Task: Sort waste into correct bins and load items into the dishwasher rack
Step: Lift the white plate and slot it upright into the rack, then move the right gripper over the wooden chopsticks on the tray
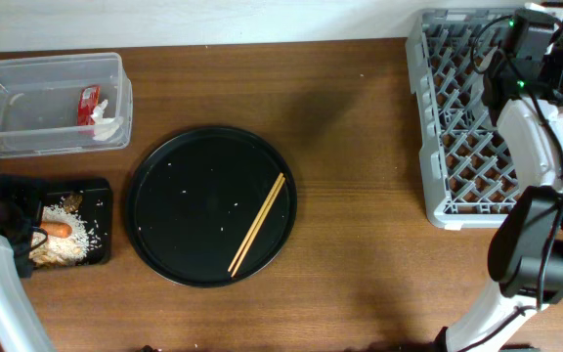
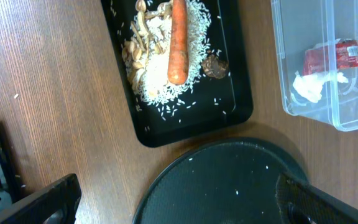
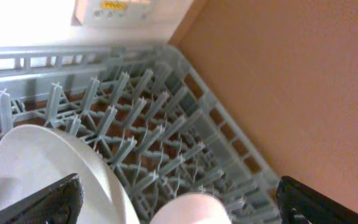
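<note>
The pair of thin wooden chopsticks [image 1: 257, 225] lies on the large round black tray [image 1: 174, 205] in the middle of the wooden surface [image 1: 360, 244], long axis slanting from near left to far right, toward the large square grey plastic rack [image 1: 457, 127]. The left tool [image 2: 176, 190], jaws wide apart, hovers to that tray's left and looks the nearer. The right tool [image 3: 179, 186], also spread wide and gripping nothing, hangs well away over the rack, by the white round plate [image 3: 48, 162] standing among its pegs.

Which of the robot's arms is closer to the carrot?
Left. The left gripper hovers near the carrot in the small black tray; the right gripper is far off, over the grey rack.
</note>
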{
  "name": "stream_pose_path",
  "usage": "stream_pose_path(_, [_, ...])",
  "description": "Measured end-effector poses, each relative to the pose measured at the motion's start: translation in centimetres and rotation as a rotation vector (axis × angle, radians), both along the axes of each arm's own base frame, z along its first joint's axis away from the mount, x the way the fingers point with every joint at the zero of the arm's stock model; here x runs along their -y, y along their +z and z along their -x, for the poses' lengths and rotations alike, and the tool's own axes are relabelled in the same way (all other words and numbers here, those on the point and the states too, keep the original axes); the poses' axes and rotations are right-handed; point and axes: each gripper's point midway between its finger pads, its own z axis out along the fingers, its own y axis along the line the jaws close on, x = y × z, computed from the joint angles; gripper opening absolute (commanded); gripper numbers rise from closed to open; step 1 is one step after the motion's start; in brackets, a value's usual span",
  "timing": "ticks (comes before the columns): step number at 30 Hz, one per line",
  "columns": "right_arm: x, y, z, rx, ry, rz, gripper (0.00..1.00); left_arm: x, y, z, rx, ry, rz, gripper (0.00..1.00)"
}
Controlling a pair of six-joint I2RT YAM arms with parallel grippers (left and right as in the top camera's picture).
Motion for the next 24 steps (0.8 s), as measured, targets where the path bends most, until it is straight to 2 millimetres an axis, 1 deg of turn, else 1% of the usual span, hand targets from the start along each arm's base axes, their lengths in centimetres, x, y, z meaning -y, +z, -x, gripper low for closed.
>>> stream_pose_path(2, [-0.9, 0.1, 0.7, 0.007, 0.023, -0.074, 0.98, 0.0, 0.0, 0.0, 0.000, 0.000, 0.000, 0.99])
stream_pose_path(3, [-2.2, 1.0, 1.0, 0.029, 0.076, -0.139, 0.98, 0.0, 0.0, 0.0, 0.000, 0.000, 0.000, 0.99])
stream_pose_path(4, [-3.6, 1.4, 1.1, 0.040, 0.138, -0.209, 0.98, 0.0, 0.0, 0.0, 0.000, 0.000, 0.000, 0.99])
stream_pose_path(6, [-7.2, 2.6, 1.5, 0.075, 0.273, -0.362, 0.98, 0.0, 0.0, 0.0, 0.001, 0.000, -0.001, 0.99])
stream_pose_path(7, [-10.5, 3.1, 1.9, 0.087, 0.377, -0.495, 0.98, 0.0, 0.0, 0.0, 0.000, 0.000, 0.000, 0.99])
stream_pose_path(9, [-15.7, 3.0, 3.4, 0.062, 0.494, -0.720, 0.98, 0.0, 0.0, 0.0, 0.000, 0.000, 0.000, 0.99])
stream_pose_path(10, [-18.4, 2.6, 4.4, 0.029, 0.547, -0.836, 0.98, 0.0, 0.0, 0.0, 0.000, 0.000, 0.000, 0.99])
stream_pose_path(12, [-24.6, 1.5, 7.2, -0.088, 0.649, -1.106, 0.98, 0.0, 0.0, 0.0, 0.000, 0.000, 0.000, 0.99])
stream_pose_path(14, [-29.3, 1.2, 9.1, -0.182, 0.723, -1.267, 0.98, 0.0, 0.0, 0.0, 0.000, 0.000, 0.000, 0.99])
stream_pose_path(17, [-34.0, 0.8, 10.7, -0.278, 0.779, -1.338, 0.98, 0.0, 0.0, 0.0, 0.000, 0.000, 0.000, 0.99])
stream_pose_path(19, [-36.7, -0.3, 11.9, -0.354, 0.743, -1.344, 0.98, 0.0, 0.0, 0.0, 0.000, 0.000, 0.000, 0.99])
stream_pose_path(20, [-38.3, -1.6, 13.0, -0.409, 0.667, -1.317, 0.98, 0.0, 0.0, 0.0, 0.000, 0.000, 0.000, 0.99])
stream_pose_path(23, [-41.6, -4.3, 15.1, -0.475, 0.495, -1.220, 0.98, 0.0, 0.0, 0.0, 0.000, 0.000, 0.000, 1.00])
stream_pose_path(24, [-43.8, -5.5, 16.0, -0.483, 0.444, -1.179, 0.98, 0.0, 0.0, 0.0, -0.001, 0.000, 0.000, 0.99])
